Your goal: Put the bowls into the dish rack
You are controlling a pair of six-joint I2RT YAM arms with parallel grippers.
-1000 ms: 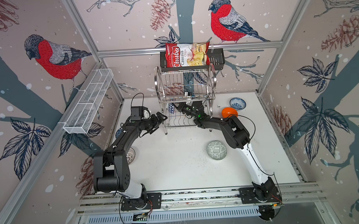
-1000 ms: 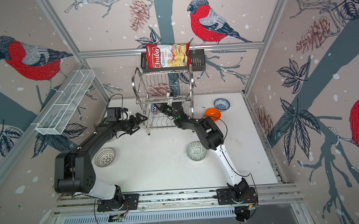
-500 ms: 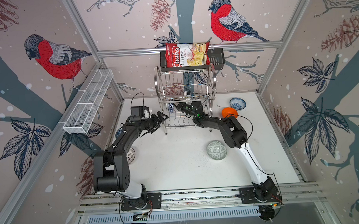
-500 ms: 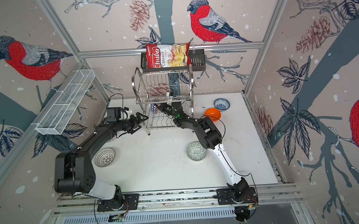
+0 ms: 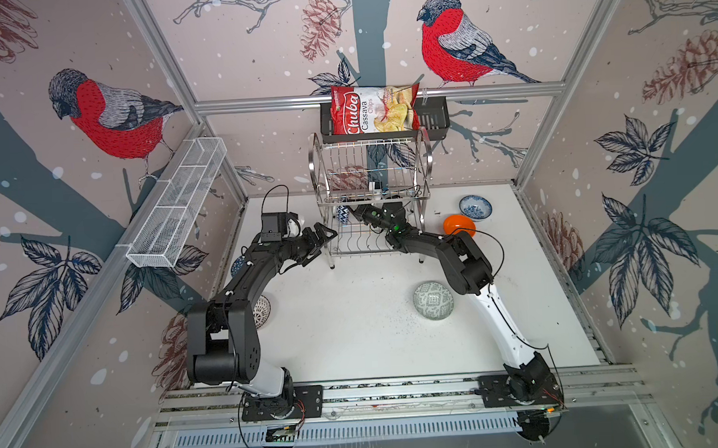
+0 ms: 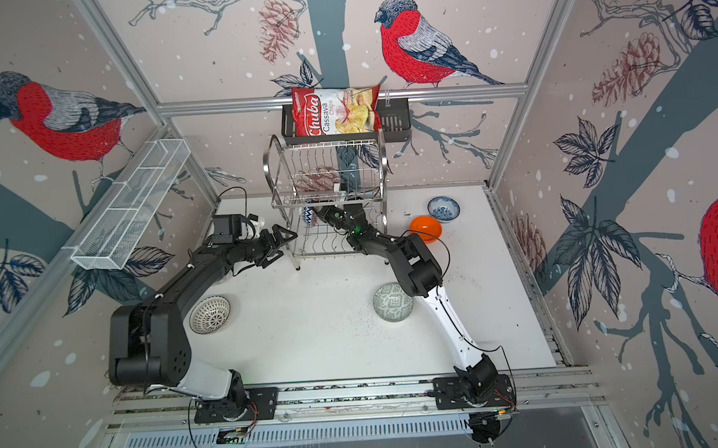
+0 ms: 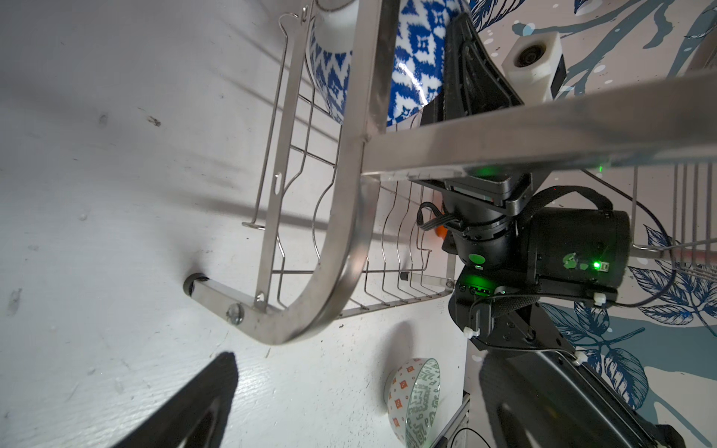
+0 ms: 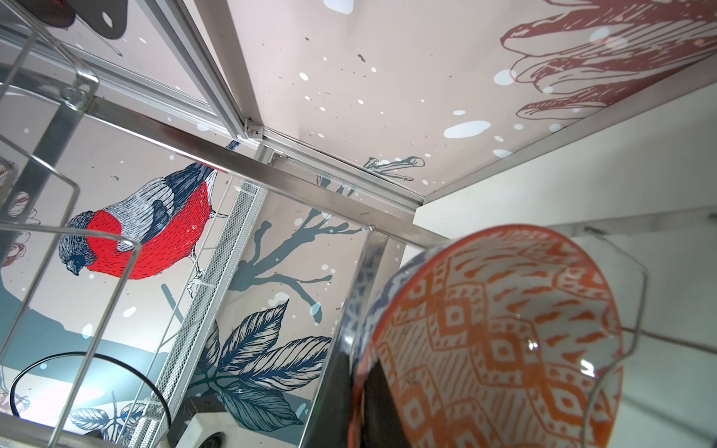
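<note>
Two arms at your two-tier steel wire dish rack [image 7: 351, 194]: right end effector [image 5: 353, 212], half hidden by wires, clamps a round bowl [image 7: 415, 58], blue-patterned outside, orange inside, in the lower tier; left end effector [image 5: 321, 246] alongside, fingers apart.

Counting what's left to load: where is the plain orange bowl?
In both top views the plain orange bowl sits on the table right of the dish rack, beside the white-blue floral bowl.

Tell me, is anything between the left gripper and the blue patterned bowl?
Yes. The dish rack's arched end frame stands between the open left gripper and the blue patterned bowl. The bowl is inside the lower tier; the gripper is outside that end.
</note>
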